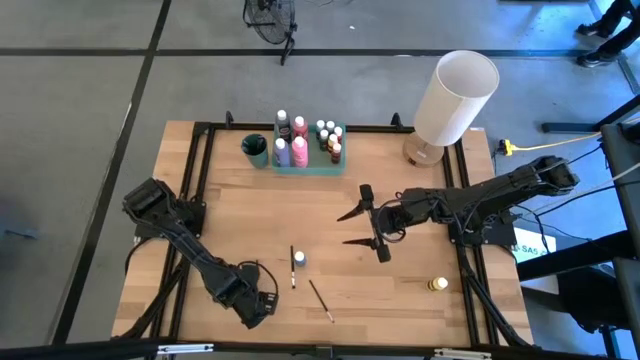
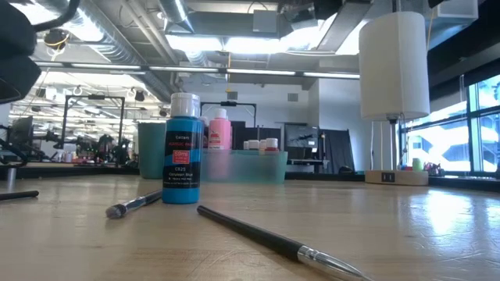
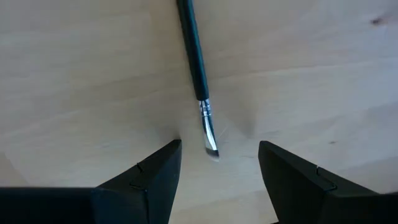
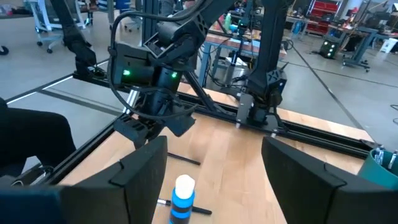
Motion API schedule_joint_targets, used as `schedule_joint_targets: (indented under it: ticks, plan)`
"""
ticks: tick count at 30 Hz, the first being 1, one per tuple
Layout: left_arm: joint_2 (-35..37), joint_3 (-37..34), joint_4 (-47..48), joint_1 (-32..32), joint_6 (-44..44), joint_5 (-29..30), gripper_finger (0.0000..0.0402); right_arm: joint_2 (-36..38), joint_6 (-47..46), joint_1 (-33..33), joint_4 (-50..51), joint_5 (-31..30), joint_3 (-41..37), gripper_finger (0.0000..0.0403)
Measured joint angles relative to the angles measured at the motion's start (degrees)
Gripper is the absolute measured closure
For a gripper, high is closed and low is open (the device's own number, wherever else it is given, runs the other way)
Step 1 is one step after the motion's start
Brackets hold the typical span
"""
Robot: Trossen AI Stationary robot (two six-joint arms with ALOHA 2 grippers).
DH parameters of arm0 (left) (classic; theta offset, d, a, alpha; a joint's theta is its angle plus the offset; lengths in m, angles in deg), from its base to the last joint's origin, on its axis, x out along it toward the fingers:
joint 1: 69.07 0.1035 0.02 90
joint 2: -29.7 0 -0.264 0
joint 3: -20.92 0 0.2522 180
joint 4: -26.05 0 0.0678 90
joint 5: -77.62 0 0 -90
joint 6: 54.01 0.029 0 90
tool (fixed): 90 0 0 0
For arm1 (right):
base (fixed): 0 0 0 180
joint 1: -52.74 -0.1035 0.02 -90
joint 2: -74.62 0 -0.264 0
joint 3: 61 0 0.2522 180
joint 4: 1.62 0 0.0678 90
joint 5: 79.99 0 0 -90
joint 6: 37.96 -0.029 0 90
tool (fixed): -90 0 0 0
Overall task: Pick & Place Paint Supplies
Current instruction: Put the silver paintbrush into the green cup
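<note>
Left gripper (image 1: 262, 305) open by the near edge over a paintbrush (image 3: 198, 68); right gripper (image 1: 357, 227) open, empty, mid-table.

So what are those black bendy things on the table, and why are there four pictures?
They are two robot arms, and each ends in a two-finger gripper. One picture looks straight down from above, one looks along the table top, and two come from little cameras on the arms' wrists.

The left gripper is open, low over a paintbrush near the front edge. The right gripper is open too, up over the middle, facing a blue paint bottle. Neither is holding anything.

On the wooden table lie three paintbrushes, that blue bottle and a small yellow bottle off to the right. At the back, a green tray holds more paint bottles, next to a dark green cup and a big white lamp.
</note>
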Motion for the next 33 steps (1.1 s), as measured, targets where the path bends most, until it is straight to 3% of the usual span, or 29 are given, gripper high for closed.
schedule_joint_targets:
  ticks: [16, 20, 33]
  plan:
    - [-2.3, 0.3, 2.1, 1.1, -1.4, -5.1, 0.0197, 0.0, 4.6, 0.1, -0.1, 0.0, 0.0, 0.0138]
    - [-3.5, 0.4, 2.4, 1.2, -1.4, -7.8, 0.0223, 0.0, 5.7, 0.1, -0.1, -0.2, 0.0, 0.0138]
    - [-3.6, 0.2, 3.2, 1.1, 1.6, -7.9, 0.0338, 0.0, 6.0, 0.1, -0.2, -0.2, 0.0, 0.0138]
